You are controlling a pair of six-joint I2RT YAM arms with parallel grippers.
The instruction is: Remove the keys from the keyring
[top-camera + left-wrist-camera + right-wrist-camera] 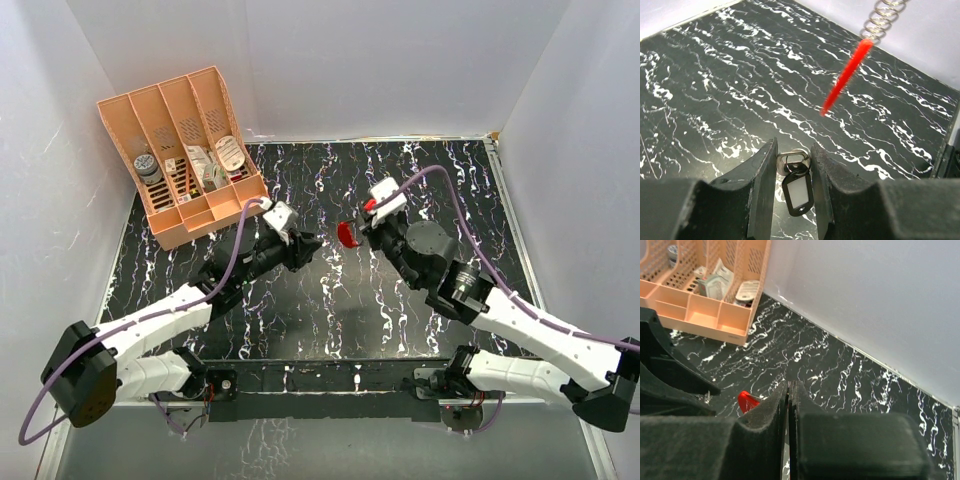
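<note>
Left wrist view had the left tool (794, 150) parted only narrowly, its two fingers closed against the small dark-and-silver key (796, 191) that filled the gap between them. Just beyond, clear of the key, the red keyring (845, 80) hung tilted above the marbled surface (715, 100). Its coiled wire ran up toward the right tool (789, 395), which was squeezed to a thin slit on it. Farther back stood the peach organiser (200, 212).
</note>
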